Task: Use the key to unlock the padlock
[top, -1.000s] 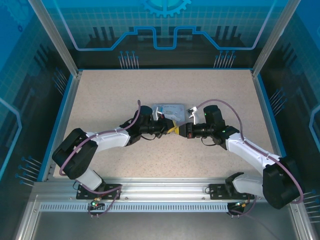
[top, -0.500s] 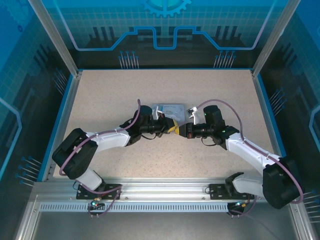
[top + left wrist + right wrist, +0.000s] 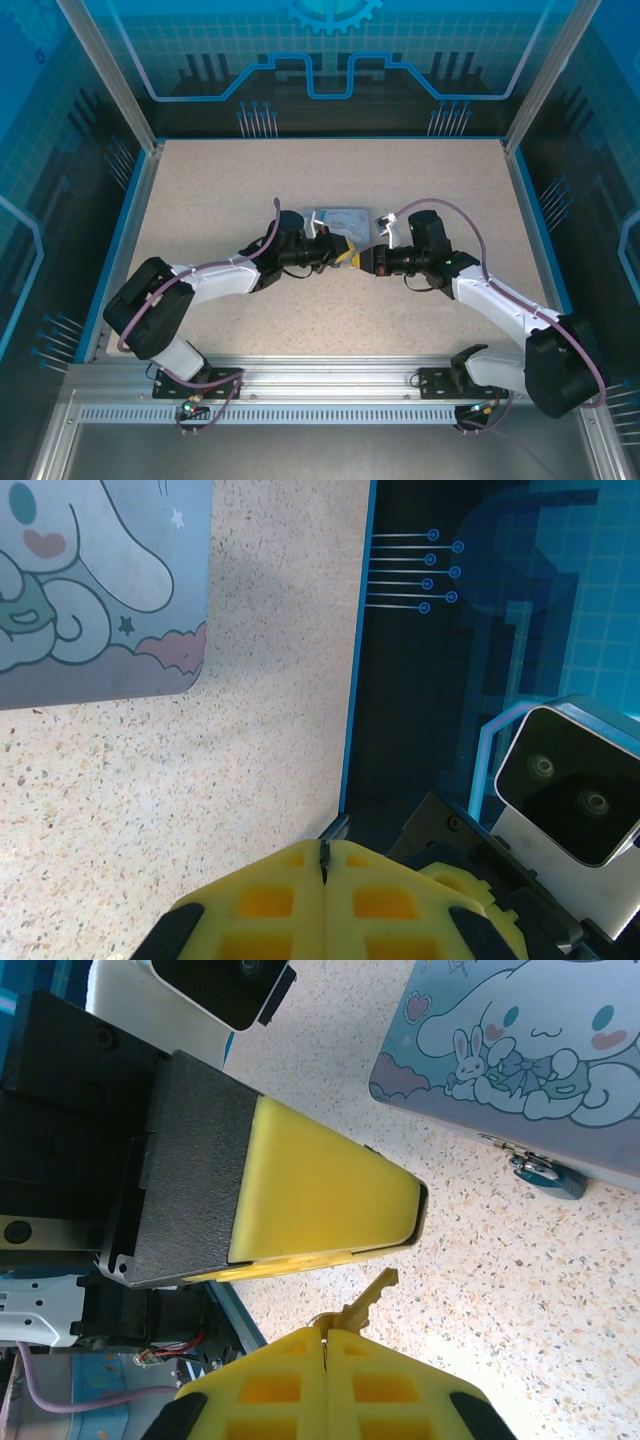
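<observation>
The key [image 3: 367, 1298] is burying its back end in the right gripper [image 3: 325, 1336] near the cartoon tin [image 3: 500, 1050], which is running off the frame edge.

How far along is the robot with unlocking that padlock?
Done: the key is picked up, pinched in the shut right gripper. In hand: it sits apart from the padlock, not yet lined up. Left: inserting and turning it; the padlock hangs on the tin, no key in it.

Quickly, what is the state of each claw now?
Left claw: closed, nothing visibly held.
Right claw: closed on the key.
</observation>
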You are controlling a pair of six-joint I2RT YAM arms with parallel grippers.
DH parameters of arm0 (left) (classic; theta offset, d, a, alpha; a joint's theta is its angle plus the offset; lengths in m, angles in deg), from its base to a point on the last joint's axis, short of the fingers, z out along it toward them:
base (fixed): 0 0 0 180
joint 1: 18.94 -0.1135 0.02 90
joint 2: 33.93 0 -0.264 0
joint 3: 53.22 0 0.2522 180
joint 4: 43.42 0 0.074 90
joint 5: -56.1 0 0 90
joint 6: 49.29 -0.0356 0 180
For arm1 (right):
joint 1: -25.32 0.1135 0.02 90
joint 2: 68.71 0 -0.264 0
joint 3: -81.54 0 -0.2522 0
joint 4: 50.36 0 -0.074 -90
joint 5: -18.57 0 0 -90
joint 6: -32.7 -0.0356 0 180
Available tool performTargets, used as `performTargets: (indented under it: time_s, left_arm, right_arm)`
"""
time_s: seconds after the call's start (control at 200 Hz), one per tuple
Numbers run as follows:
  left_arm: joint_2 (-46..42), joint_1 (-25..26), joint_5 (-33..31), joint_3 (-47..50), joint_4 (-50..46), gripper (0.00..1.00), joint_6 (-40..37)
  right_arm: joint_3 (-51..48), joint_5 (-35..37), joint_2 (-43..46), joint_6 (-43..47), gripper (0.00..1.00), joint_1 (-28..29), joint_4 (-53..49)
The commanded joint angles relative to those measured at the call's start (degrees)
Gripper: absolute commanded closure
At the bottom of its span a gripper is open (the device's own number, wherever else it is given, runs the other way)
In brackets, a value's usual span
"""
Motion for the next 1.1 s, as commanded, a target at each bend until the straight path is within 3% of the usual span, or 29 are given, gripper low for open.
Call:
performTargets:
  time_s: [0.0, 0.035, 0.205, 0.37, 0.61, 1.096]
  left_arm:
    - [-1.70, 0.49, -0.96, -0.09, -0.21, 1.00, -1.23]
    - [-1.61, 0.45, -0.96, -0.27, -0.85, 1.00, -1.26]
    - [-1.66, 0.45, -0.96, -0.64, -2.10, 0.57, -1.26]
    - [-1.86, 0.43, -0.80, -1.07, -2.65, 0.40, -1.53]
    - [-0.69, 0.46, 0.77, -1.96, -1.58, 0.40, -1.01]
    - [2.24, 1.61, 3.14, -2.01, 2.29, 0.55, 1.11]
  right_arm:
    - [0.50, -0.41, 1.36, 0.75, 1.00, -0.87, -0.40]
    - [0.45, -0.83, 1.45, 0.90, 1.00, -0.85, -0.25]
    - [0.67, -2.18, 1.89, 2.28, 1.00, -1.04, -0.72]
    - [0.83, -3.19, 1.91, 2.64, 1.00, -1.38, -0.63]
    - [1.30, -3.89, 1.71, 2.48, 1.00, -1.38, -0.20]
    - [2.85, -3.45, 0.00, 2.21, 1.00, -1.20, 0.23]
